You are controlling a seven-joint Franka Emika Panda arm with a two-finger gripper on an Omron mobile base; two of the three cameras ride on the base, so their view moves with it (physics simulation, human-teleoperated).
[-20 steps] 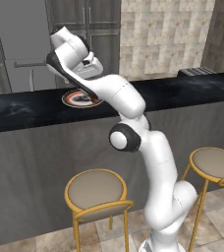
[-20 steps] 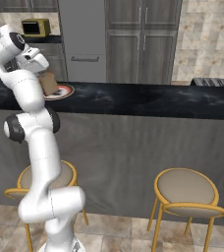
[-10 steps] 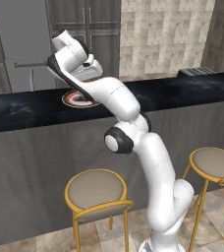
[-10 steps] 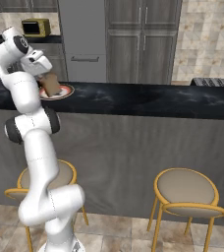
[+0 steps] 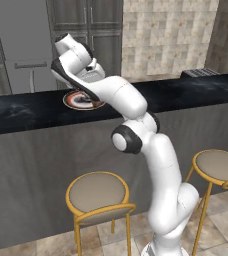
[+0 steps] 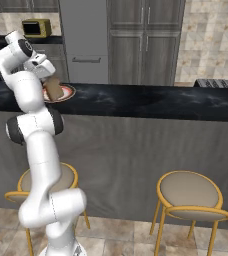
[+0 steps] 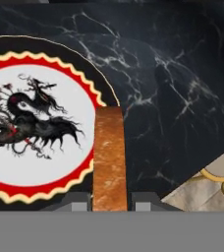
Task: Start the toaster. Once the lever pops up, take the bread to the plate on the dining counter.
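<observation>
Gripper (image 7: 110, 203) clamped bread (image 7: 109, 157) edge-on between fingertips, slice held upright over plate (image 7: 15, 192) rim on dining counter (image 7: 173, 64). Toaster (image 6: 217, 83) sat far along counter.

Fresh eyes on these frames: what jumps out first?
The plate with its black dragon and scalloped red ring, lying on the black marbled dining counter. Next, the bread, clamped on edge between the fingers of the gripper and held over the plate's rim. Below the counter stand round stools with yellow frames on the tiled floor.
</observation>
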